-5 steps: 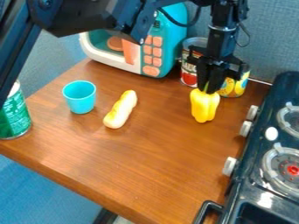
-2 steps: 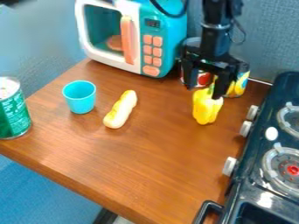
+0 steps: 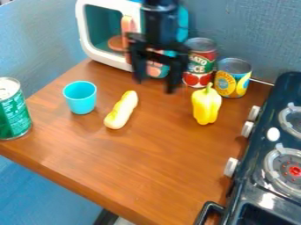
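Away from the pepper [image 3: 207, 105] the gripper [image 3: 155, 85] has gone, leftward along the desk's [image 3: 164, 158] far side, and its jaws, closed over the pepper's top a second ago, are now spread with nothing between them. So the pepper is released. It stands on its own, stem up, in the desk's far right part, close to where it was.

Nearest, along the right edge, is the stove [image 3: 288, 90], its knobs facing the desk and well clear of the pepper. At the left edge, towards the near corner, stands the green can [image 3: 14, 114]. Farther in lies the bread [image 3: 121, 110], aslant left of the middle, with the cup [image 3: 80, 99] upright to its left; both are well apart from the pepper.

Just behind the pepper, by the far edge, the yellow can [image 3: 231, 79] and red can [image 3: 200, 66] stand side by side, so they crowd it from the back, while its front and left are open. The microwave [image 3: 111, 60] sits at the far left corner, and the gripper hangs in front of its right part, hiding some of the buttons.
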### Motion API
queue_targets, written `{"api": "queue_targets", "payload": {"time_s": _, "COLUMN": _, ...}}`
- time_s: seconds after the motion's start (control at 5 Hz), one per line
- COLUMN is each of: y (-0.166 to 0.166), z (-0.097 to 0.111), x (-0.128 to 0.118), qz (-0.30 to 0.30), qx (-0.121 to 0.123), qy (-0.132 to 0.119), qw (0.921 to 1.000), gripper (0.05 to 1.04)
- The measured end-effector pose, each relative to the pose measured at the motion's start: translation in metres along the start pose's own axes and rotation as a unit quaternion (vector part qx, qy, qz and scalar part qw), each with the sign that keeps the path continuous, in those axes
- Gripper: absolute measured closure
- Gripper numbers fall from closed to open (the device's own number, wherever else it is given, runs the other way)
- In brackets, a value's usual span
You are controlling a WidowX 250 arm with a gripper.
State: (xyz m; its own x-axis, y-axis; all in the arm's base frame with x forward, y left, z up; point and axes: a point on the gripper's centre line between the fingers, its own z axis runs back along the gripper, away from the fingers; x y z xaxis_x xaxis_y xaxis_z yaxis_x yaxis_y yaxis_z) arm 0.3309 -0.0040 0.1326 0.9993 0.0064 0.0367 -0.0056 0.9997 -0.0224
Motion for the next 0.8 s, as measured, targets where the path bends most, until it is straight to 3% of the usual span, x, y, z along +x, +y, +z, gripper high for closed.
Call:
{"api": "queue_targets", "payload": {"time_s": 0.4, "y": 0.069, "z": -0.001, "x": -0.075, "qz": 0.044, "qx": 0.0, "qy": 0.045, "qw": 0.998, "gripper": 0.082}}
{"api": "queue_targets", "payload": {"time_s": 0.8, "y": 0.104, "z": 0.0, "x": -0.088, "qz": 0.023, "qx": 0.014, "qy": 0.055, "qw": 0.9981, "gripper": 0.082}}
